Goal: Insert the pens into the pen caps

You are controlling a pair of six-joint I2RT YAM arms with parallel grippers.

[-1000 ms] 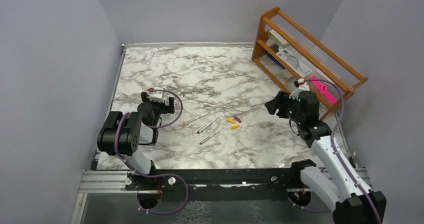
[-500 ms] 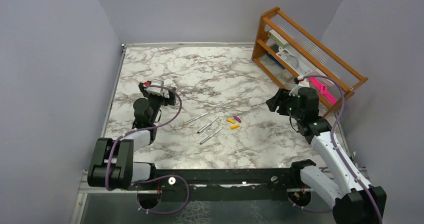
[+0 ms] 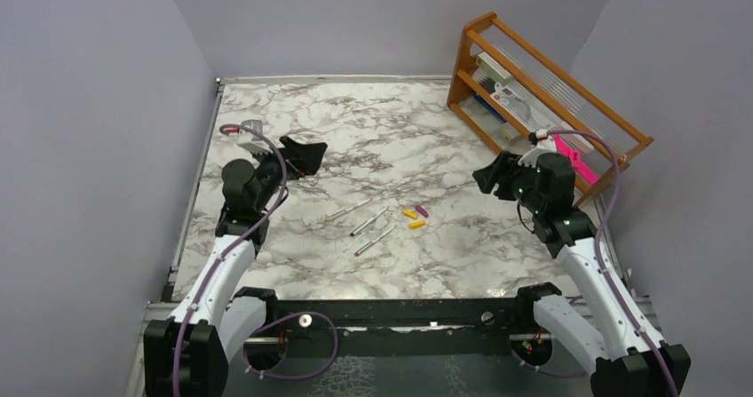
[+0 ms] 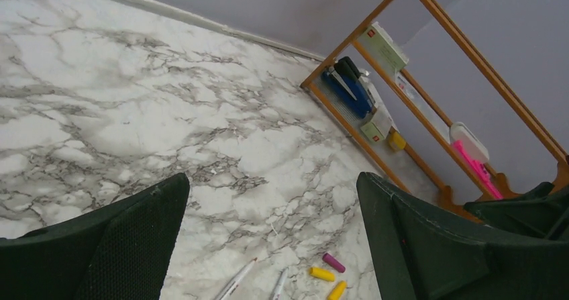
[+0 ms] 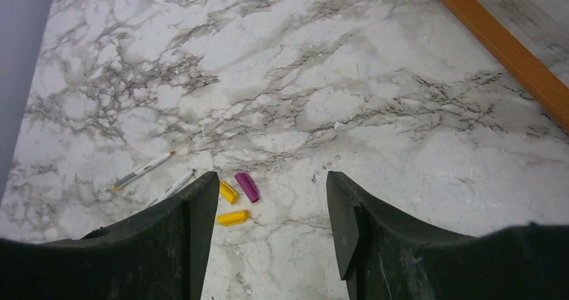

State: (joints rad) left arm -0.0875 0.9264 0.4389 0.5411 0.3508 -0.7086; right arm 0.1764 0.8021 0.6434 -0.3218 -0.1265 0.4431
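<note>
Table (image 3: pixel 373 131): marble top walled on three sides. The pens and caps lie around its middle, well away from every edge, with bare marble all round them for either arm to come in.
Rack (image 3: pixel 460 64): wooden, at the far right corner, close behind the right arm and well away from the work. It should only matter if that arm swings back.
Left gripper (image 4: pixel 272 179): jaws spread wide with nothing in them, held above the left part of the table. Its camera looks across towards the rack, with the pens and caps at the bottom of its view. It is the nearer arm to the pens, which lie to its right and towards the near edge.
Right gripper (image 5: pixel 272 176): jaws partly apart and empty, raised over the right side. The caps lie to its left and a little nearer the bases, and it is the nearer arm to them. In its own view they show on the table just beside the left finger (image 5: pixel 181 233).
Pens (image 3: pixel 368 222): three on the marble, roughly parallel and a little apart. In the top view their long axes run on a slant from near-left to far-right, so a grip would probably go across that slant.
Caps (image 3: pixel 409 212): two yellow and one magenta, lying loose in a tight cluster just right of the pens, between them and the right gripper. None is on a pen yet. Which way each open end faces is too small to tell.
</note>
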